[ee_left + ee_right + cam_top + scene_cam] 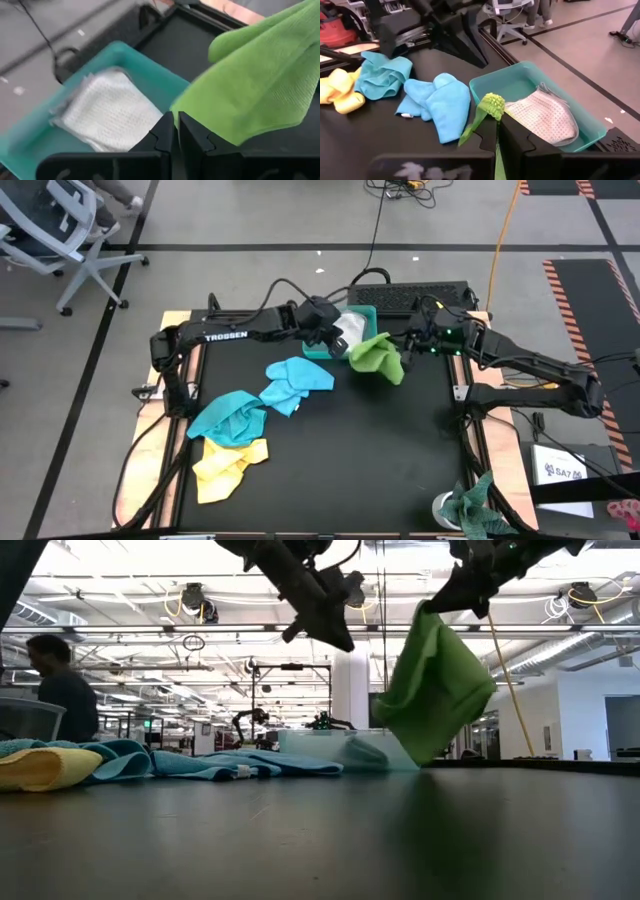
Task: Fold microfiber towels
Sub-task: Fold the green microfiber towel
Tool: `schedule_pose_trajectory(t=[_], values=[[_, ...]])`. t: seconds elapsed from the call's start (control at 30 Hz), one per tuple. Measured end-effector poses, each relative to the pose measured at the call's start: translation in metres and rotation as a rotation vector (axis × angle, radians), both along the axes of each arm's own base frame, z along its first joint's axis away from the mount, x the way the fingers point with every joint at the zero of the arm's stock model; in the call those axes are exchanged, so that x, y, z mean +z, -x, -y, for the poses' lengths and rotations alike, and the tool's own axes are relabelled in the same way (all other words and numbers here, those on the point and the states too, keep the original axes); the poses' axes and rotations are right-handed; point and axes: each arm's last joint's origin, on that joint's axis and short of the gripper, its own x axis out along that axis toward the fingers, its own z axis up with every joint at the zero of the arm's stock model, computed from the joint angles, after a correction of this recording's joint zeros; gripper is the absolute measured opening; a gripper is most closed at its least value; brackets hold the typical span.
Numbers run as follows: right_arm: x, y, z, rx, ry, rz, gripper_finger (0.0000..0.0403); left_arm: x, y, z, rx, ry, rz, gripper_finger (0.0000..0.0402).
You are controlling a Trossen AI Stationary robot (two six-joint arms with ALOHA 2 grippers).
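Observation:
A lime green towel hangs from my right gripper, which is shut on it above the table's far middle. My left gripper is shut with nothing between its fingers. It hovers over the teal tray, just left of the green towel. A folded pale grey towel lies in the tray. On the table's left half lie a light blue towel, a turquoise one and a yellow one, all crumpled. My right gripper pinches a bunched bit of the green towel's upper edge between its two fingers, and a small tuft sticks out past the fingertips. The fingers slant down from the table's right side. The towel hangs slack below them, clear of the table.
A mottled dark green-and-white rag lies at the table's near right corner. A black box sits along the far edge behind the tray. A person stands in the room beyond the table. Bare black tabletop spans the near middle.

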Motion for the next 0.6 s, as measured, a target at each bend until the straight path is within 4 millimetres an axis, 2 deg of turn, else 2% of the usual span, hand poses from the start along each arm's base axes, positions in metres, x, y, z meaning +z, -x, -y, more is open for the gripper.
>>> schedule_pose_trajectory(t=[0.23,0.43,0.6], values=[[-0.001,-0.001,0.0,0.011,0.018,-0.012,0.0,-0.019,-0.02,0.023,-0.035,-0.036,-0.014,0.0026],[-0.003,0.0,0.0,0.017,0.018,-0.036,0.0,-0.018,-0.028,0.047,-0.173,0.012,0.029,0.0027],[-0.002,0.0,0.0,0.016,0.028,-0.035,0.0,-0.016,-0.036,0.08,-0.264,0.007,0.076,0.0027]])
